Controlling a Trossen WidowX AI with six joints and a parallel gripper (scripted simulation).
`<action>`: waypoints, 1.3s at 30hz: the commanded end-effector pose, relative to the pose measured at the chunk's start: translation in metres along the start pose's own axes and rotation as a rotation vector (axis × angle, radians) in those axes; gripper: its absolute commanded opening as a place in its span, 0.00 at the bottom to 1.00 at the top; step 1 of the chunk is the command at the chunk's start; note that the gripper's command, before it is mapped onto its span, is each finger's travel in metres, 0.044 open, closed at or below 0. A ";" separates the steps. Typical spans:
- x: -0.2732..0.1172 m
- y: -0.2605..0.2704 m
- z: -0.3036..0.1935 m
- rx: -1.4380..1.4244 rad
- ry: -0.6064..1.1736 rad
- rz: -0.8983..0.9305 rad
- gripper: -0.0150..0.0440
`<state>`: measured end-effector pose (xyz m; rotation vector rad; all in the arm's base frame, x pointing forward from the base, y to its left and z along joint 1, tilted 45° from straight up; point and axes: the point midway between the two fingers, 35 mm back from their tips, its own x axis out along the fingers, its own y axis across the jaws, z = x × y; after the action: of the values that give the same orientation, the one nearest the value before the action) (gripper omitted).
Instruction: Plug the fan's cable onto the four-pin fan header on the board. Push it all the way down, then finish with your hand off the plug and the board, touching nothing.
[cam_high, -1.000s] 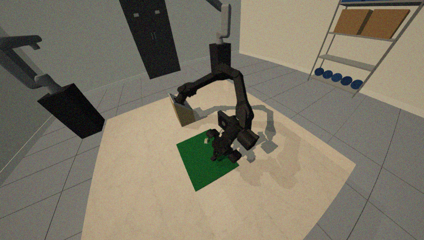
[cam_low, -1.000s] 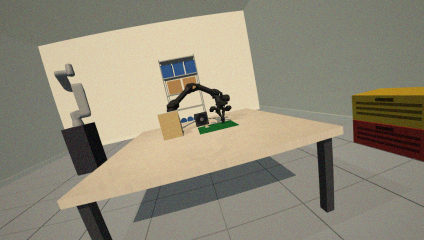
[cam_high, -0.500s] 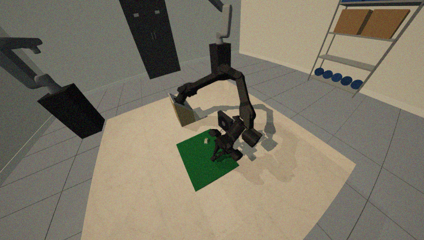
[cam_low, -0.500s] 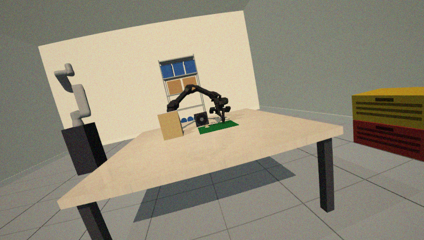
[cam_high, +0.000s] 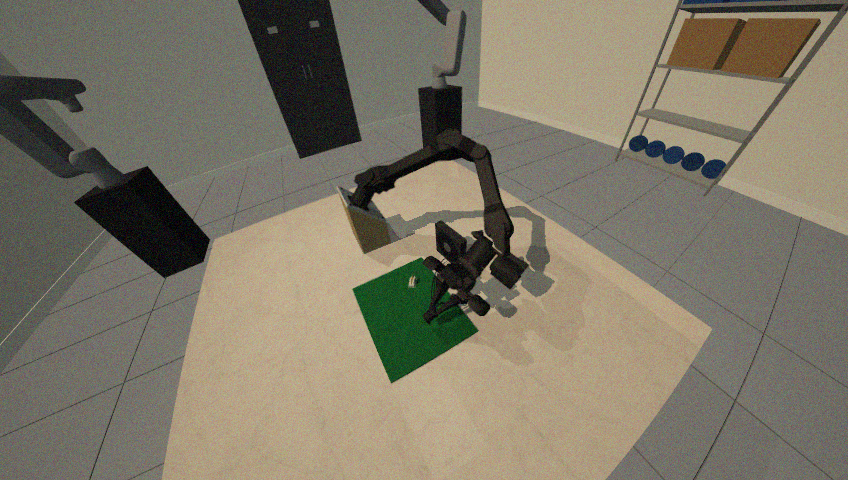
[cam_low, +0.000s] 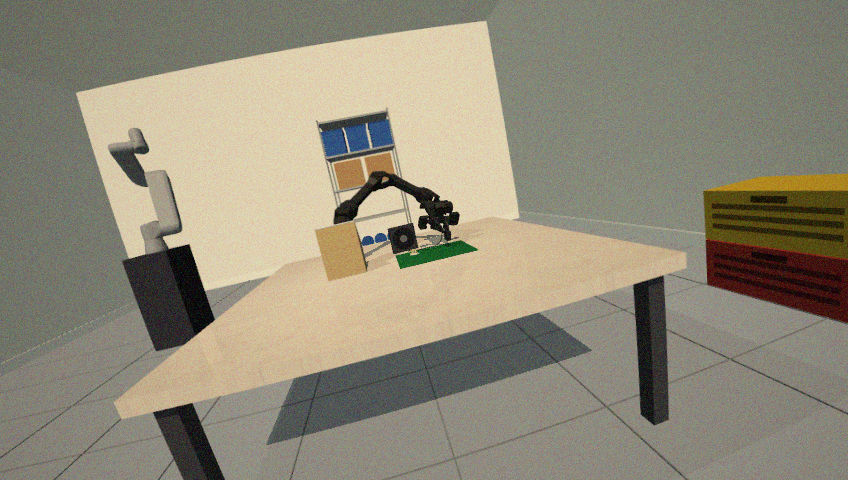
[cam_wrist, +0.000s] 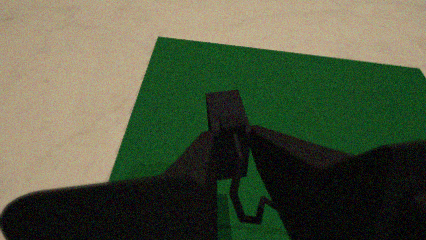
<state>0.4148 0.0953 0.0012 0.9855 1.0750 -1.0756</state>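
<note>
A pale tabletop (cam_high: 285, 380) (cam_low: 368, 321) stands on dark legs over a gray tiled floor (cam_high: 767, 285) (cam_low: 505, 416), with a cream wall (cam_high: 553, 65) (cam_low: 249, 118) behind and a metal shelf (cam_high: 695, 120) (cam_low: 357, 117) against it holding tan boxes (cam_high: 705, 43) (cam_low: 349, 173) and round blue things (cam_high: 673, 154) (cam_low: 380, 237). In the exterior view a yellow drawer unit (cam_low: 773, 217) sits on a red one (cam_low: 773, 279); their dark front plates show no writing that can be read, and no brand or label is legible on the tall black cabinet (cam_high: 303, 77) either. On the tabletop lies a flat green board (cam_high: 395, 333) (cam_low: 437, 254) (cam_wrist: 300, 80), plain green without any readable print, carrying the small pale pin header (cam_high: 412, 281) (cam_low: 414, 252) near one corner. The black fan (cam_high: 450, 241) (cam_low: 403, 238) stands upright near that corner, beyond the board. A black arm (cam_high: 489, 184) (cam_low: 360, 196) rises from a tan block (cam_high: 368, 231) (cam_low: 340, 251) and reaches over the board. Its tool (cam_high: 429, 318) (cam_low: 448, 236) (cam_wrist: 230, 137) is narrowed on the dark plug (cam_wrist: 226, 109), whose thin cable (cam_wrist: 235, 195) bends below it in the wrist view. The plug is over the board, well apart from the header and unplugged; whether it touches the board, I cannot tell.
</note>
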 end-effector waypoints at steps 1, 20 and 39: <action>-0.008 0.003 0.002 0.019 -0.056 0.030 0.25; -0.026 0.008 -0.002 0.059 -0.252 0.128 0.25; -0.025 0.005 0.003 0.047 -0.236 0.108 0.25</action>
<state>0.4170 0.0994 0.0239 0.9176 0.7994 -1.1051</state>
